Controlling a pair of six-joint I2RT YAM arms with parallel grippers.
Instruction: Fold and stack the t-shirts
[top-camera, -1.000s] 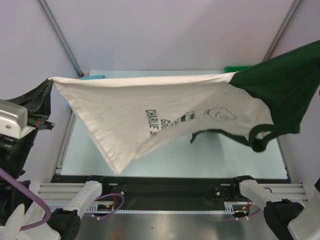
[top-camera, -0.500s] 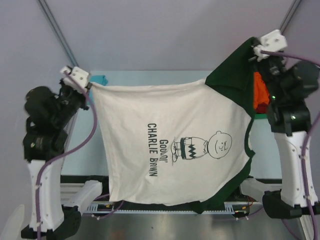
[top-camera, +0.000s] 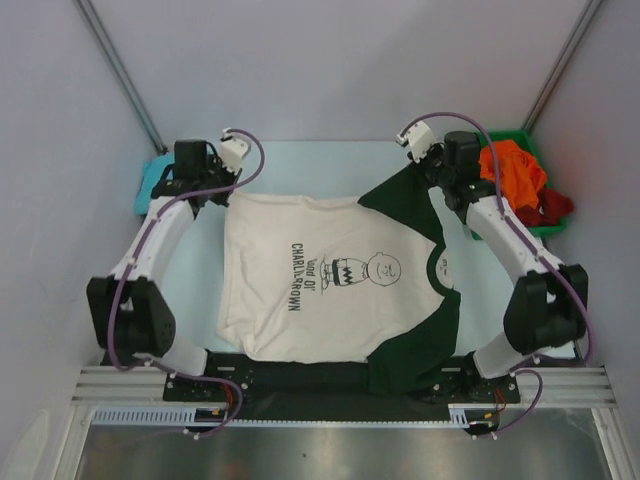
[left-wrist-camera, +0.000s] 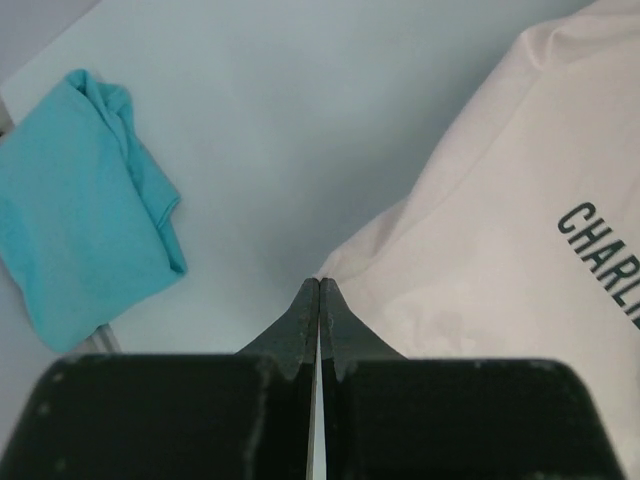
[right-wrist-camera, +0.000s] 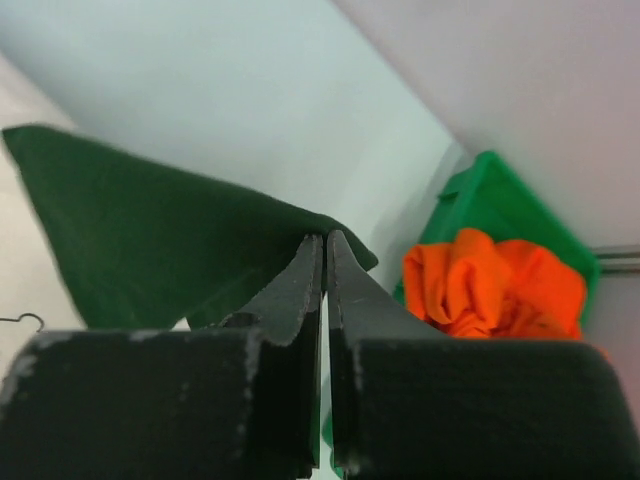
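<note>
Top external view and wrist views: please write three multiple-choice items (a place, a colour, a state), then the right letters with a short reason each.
1. Where is the orange cloth t-shirt?
A) in the green plastic bin
B) on a shelf
C) hanging from an arm

2. What colour is the cloth that the right gripper pinches?
A) cream
B) dark green
C) orange

3. How is the cream t-shirt with dark green sleeves?
A) folded
B) hanging in the air
C) spread on the pale table, print up

1 A: orange cloth fills the bin.
2 B: its shut jaws meet on the dark green sleeve.
3 B: both grippers hold it up over the table.
</note>
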